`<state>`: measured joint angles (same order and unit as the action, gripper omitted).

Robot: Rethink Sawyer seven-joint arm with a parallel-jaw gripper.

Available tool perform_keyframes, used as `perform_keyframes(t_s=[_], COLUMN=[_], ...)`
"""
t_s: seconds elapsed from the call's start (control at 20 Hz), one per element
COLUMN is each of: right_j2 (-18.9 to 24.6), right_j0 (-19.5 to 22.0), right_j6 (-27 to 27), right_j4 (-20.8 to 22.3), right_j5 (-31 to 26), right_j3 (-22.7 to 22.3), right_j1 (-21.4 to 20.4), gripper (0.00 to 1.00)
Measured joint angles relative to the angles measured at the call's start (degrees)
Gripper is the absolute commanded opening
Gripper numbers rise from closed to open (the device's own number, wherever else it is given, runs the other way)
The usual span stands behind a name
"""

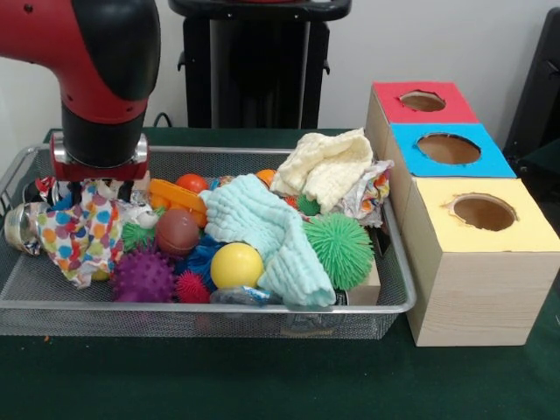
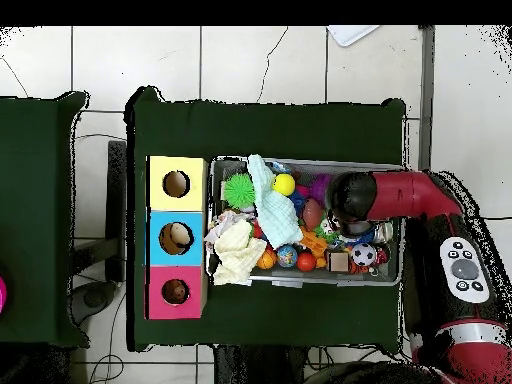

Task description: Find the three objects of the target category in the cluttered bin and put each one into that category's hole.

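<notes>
Clutter fills the cluttered bin at frame centre — a mint cloth drapes over balls. The gripper, left, meets a polka-dot cloth; it is open. The hole sits upper right.

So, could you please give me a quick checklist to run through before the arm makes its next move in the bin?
1. Gripper over the cluttered bin: ok, low at its end away from the boxes.
2. Fingers open or shut: open, buried in the polka-dot cloth.
3. Anything grasped: cannot tell.
4. Red-ringed hole unobstructed: ok.
5. Path to that hole: not ok, it is the farthest box, beyond the pale yellow cloth.
6. Bin seated flat beside the boxes: ok.
</notes>
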<state>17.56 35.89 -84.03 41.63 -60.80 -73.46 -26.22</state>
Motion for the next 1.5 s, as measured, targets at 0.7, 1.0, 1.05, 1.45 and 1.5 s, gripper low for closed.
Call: perform_keyframes(t_s=[0.7, 1.0, 1.05, 1.45, 1.5], right_j2=[0.0, 0.0, 0.0, 0.0, 0.0], right_j0=[0.0, 1.0, 1.3, 3.2, 3.3], right_j6=[2.5, 2.5, 2.5, 2.5, 2.5], right_j4=[8.4, 6.6, 5.8, -3.1, -3.7], right_j5=[0.0, -1.1, -1.7, -16.5, -18.5], right_j3=[3.8, 4.7, 4.6, 2.7, 2.4], right_j1=[1.0, 2.4, 2.4, 1.2, 0.9], gripper=[1.00, 1.00, 1.00, 1.00, 1.00])
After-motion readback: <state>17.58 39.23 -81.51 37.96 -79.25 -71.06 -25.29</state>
